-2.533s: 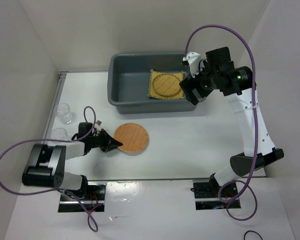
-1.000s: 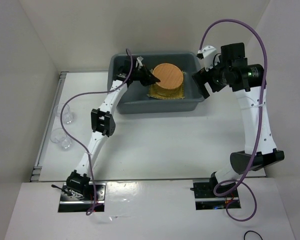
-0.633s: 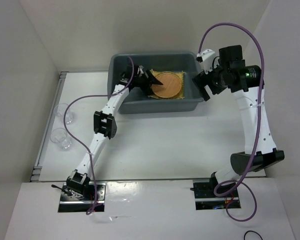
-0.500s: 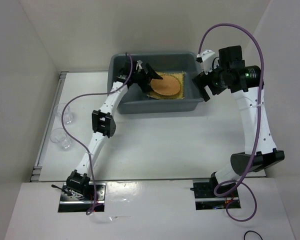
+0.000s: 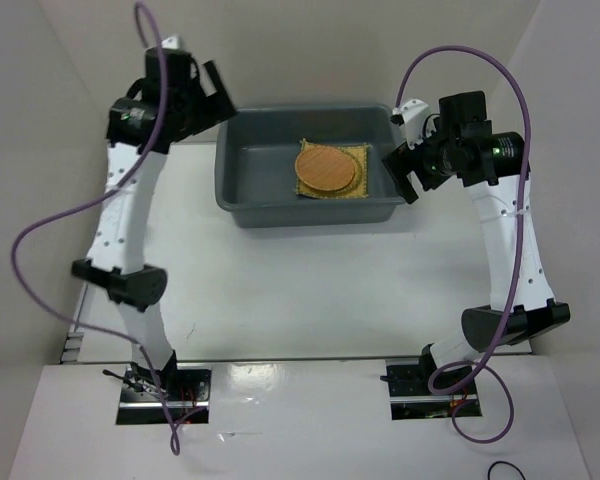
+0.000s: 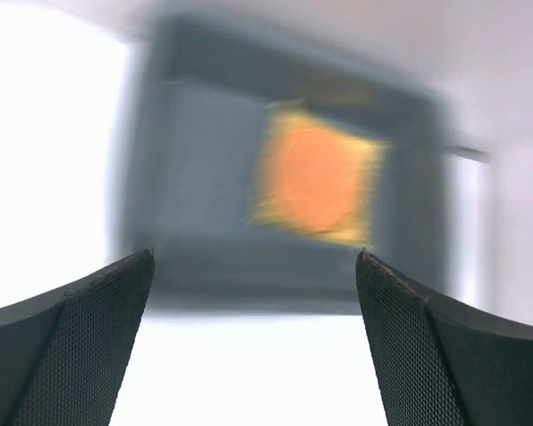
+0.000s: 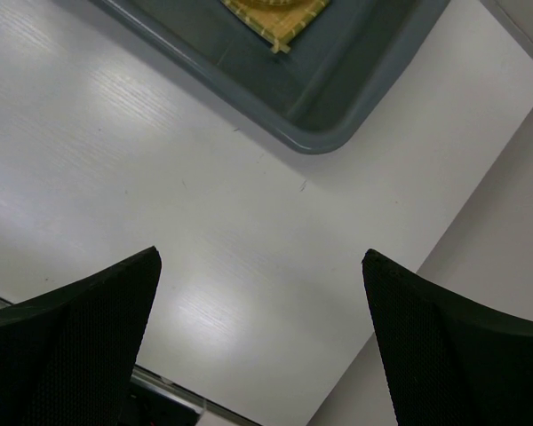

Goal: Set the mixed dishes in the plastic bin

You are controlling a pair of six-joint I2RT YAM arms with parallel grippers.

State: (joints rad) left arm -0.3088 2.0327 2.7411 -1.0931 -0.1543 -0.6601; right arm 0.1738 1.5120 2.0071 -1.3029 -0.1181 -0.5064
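The plastic bin (image 5: 261, 172) stands at the back of the table. Inside it a square yellow woven mat (image 5: 359, 187) lies flat, with a round orange woven plate (image 5: 326, 168) on top. My left gripper (image 5: 220, 92) is raised high beyond the bin's left end, open and empty. Its wrist view is blurred and looks down on the bin (image 6: 186, 160) and the orange plate (image 6: 311, 173) between the open left gripper (image 6: 253, 266). My right gripper (image 5: 400, 175) hangs open and empty at the bin's right end. The right wrist view shows the bin's corner (image 7: 355, 80) and a mat corner (image 7: 280, 22).
White walls close the table in at the back and both sides. The left arm's elbow (image 5: 120, 285) hangs over the left part of the table. Bare white tabletop (image 5: 320, 290) lies in front of the bin.
The left gripper let go of the orange plate onto the mat in the bin, opened, and swung up and away to the left. The right arm barely moved.
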